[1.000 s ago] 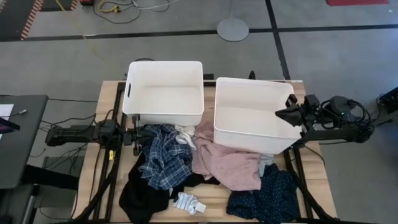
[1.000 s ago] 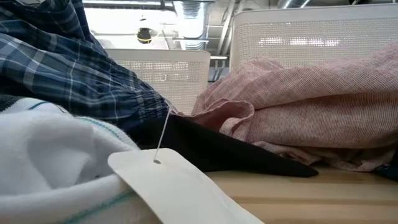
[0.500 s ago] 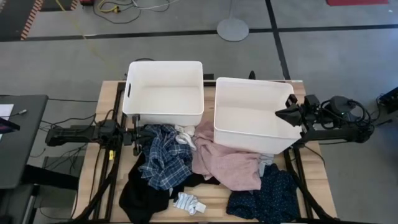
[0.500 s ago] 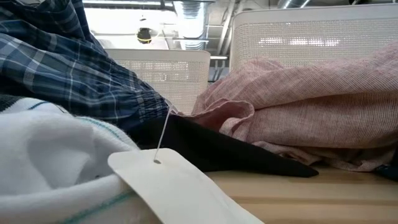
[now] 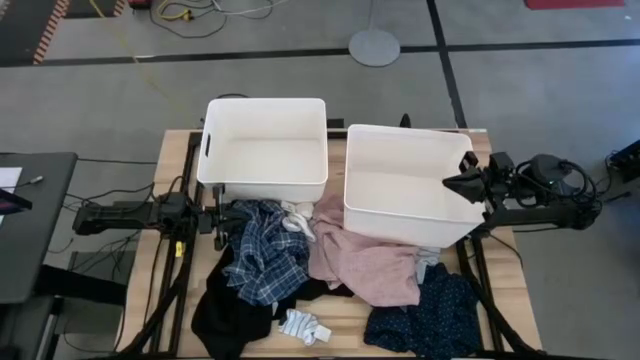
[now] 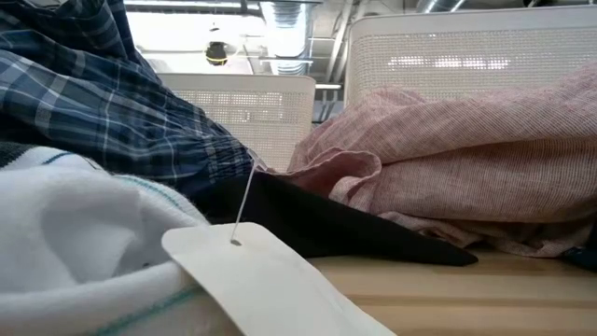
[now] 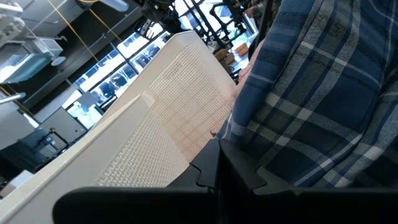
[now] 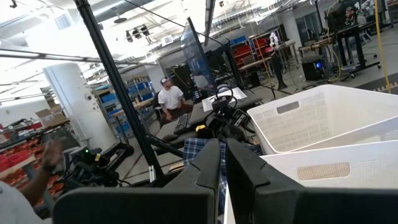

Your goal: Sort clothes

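Note:
The clothes lie in a heap on the table's near half. There is a blue-white plaid shirt point(image 5: 262, 255), a black top point(image 5: 222, 312), a pink top point(image 5: 365, 262), a navy dotted piece point(image 5: 430, 316) and white-grey socks point(image 5: 303, 325). The plaid shirt point(image 6: 103, 103), a sock point(image 6: 65, 233) and the pink top point(image 6: 466, 159) fill the low view. My left gripper point(image 5: 222, 226) is shut, low at the plaid shirt's left edge point(image 7: 323, 106). My right gripper point(image 5: 458, 185) is slightly open and empty above the right bin's right rim. My left gripper's shut fingers point(image 7: 217, 177) lie right beside the plaid shirt's left edge. I cannot tell whether they touch it.
Two white plastic bins stand side by side at the table's far half, the left bin point(image 5: 265, 101) and the right bin point(image 5: 410, 130). A white paper tag point(image 6: 270, 280) lies on a string by the sock. People show in the room beyond point(image 8: 168, 99).

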